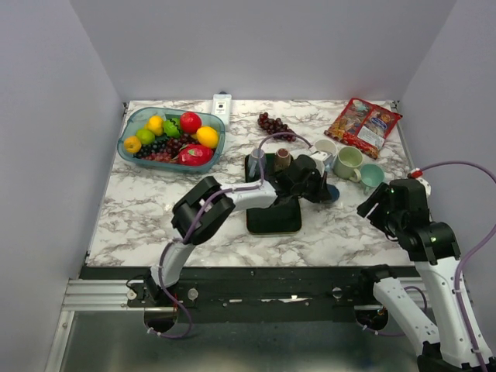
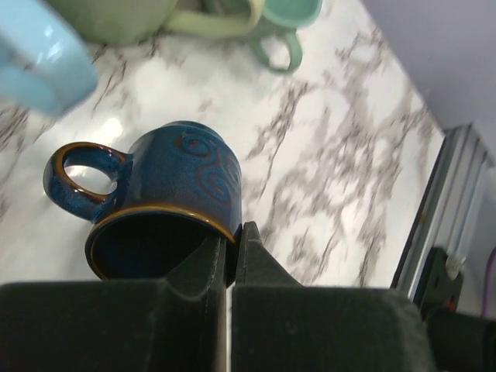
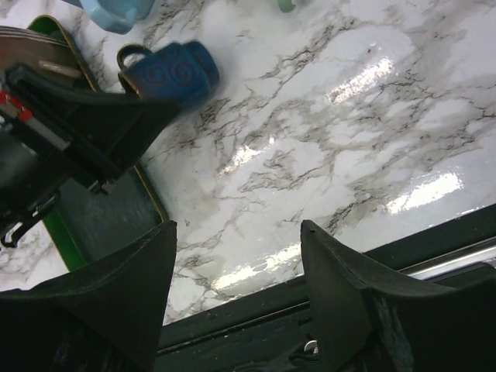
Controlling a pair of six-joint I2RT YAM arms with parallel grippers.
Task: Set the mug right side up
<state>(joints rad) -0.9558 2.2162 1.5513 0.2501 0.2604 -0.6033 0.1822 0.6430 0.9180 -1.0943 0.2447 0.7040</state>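
The dark blue mug [image 2: 167,182] with a brown rim lies tilted on its side over the marble table, its opening facing the left wrist camera and its handle to the left. My left gripper [image 2: 231,242] is shut on the mug's rim wall, one finger inside and one outside. In the top view the left gripper [image 1: 314,186] is right of the tray, with the mug [image 1: 332,193] at its tip. The mug also shows in the right wrist view [image 3: 174,70]. My right gripper [image 3: 236,229] is open and empty near the table's front right edge [image 1: 372,208].
A light blue mug [image 2: 39,54], a pale green mug [image 1: 347,163] and a teal mug [image 1: 372,177] stand close behind the blue one. A dark tray [image 1: 273,221] holds a brown cup [image 1: 283,159]. A fruit bowl [image 1: 132,128], grapes [image 1: 273,124] and snack bags [image 1: 363,124] lie at the back.
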